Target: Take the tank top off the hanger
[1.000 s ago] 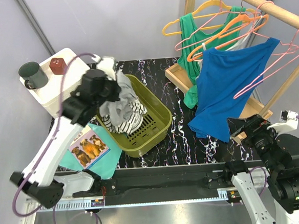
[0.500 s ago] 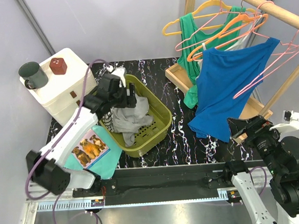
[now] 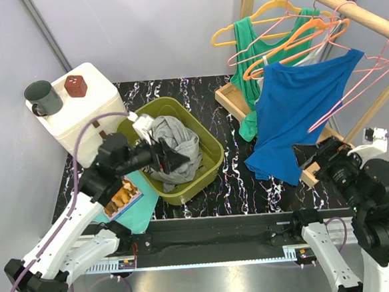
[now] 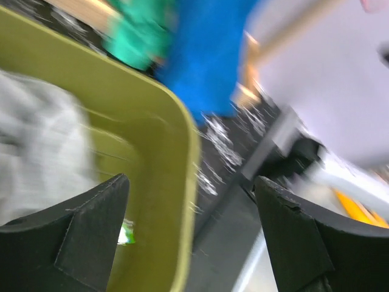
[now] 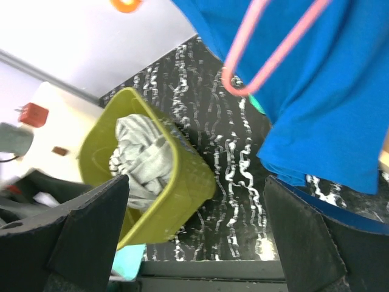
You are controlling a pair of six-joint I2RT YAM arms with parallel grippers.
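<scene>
Marbled table (image 3: 240, 176) carries a green basket (image 3: 209, 160), the left gripper (image 3: 174, 161) over it, jaws seemingly wide. The blue tank top (image 3: 299, 112) hangs on its pink hanger (image 5: 279, 52), right gripper (image 3: 306, 161) near its hem, jaws wide.

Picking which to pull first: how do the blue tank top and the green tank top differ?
The blue tank top hangs in front, spread wide; the green tank top hangs behind it, partly hidden by the blue one. The blue one's hem drops lower in the top view than the green one's. Both hang off the wooden rail.
</scene>
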